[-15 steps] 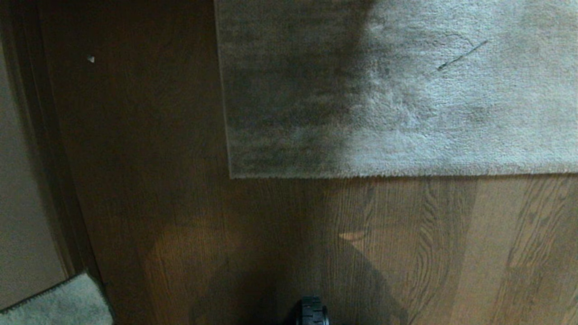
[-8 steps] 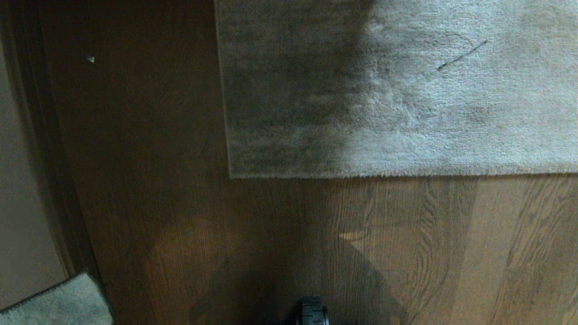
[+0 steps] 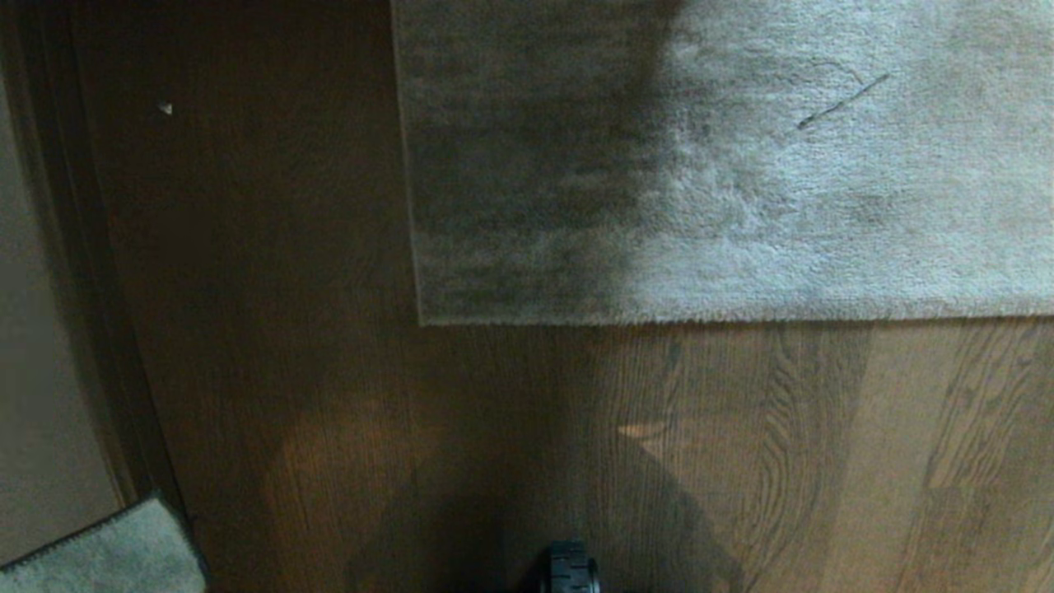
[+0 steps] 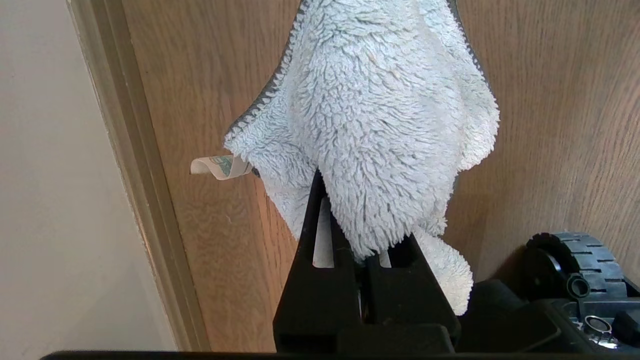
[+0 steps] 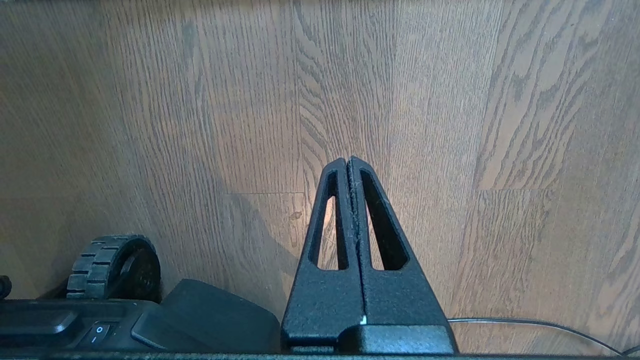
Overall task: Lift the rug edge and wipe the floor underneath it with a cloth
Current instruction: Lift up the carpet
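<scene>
1. Brown wood-grain plank flooring, the floor (image 3: 741, 461), is seen across the lower and left parts of the head view, with a broad shadow thrown over its middle.
2. A grey-beige pile rug (image 3: 823, 189) is laid flat on the floor; its square corner (image 3: 422, 321) is seen near the centre of the head view, and the rug edge (image 3: 741, 319) is run straight from that corner toward the robot's right.
3. A thin dark strand (image 3: 841, 101) is seen lying on the pile, well away from the corner.
4. A small pale speck (image 3: 165, 108) is seen on the bare floor, to the robot's left of the rug.
5. A pale wall and its baseboard (image 3: 82, 272) are seen further left of the rug.
6. The cloth (image 4: 380, 125), a pale fluffy rag with a stitched grey hem, is pinched in the left claw (image 4: 361, 252) and is draped over the fingertips; a small label (image 4: 216, 167) is seen sticking out from its side. Its corner is also seen low in the head view, well left of the rug's corner.
7. The right claw (image 5: 348, 161) is pressed together with nothing between its fingers, and is held over bare floor.
8. A black ridged wheel (image 5: 115, 267) of the base is seen beside the right claw.
</scene>
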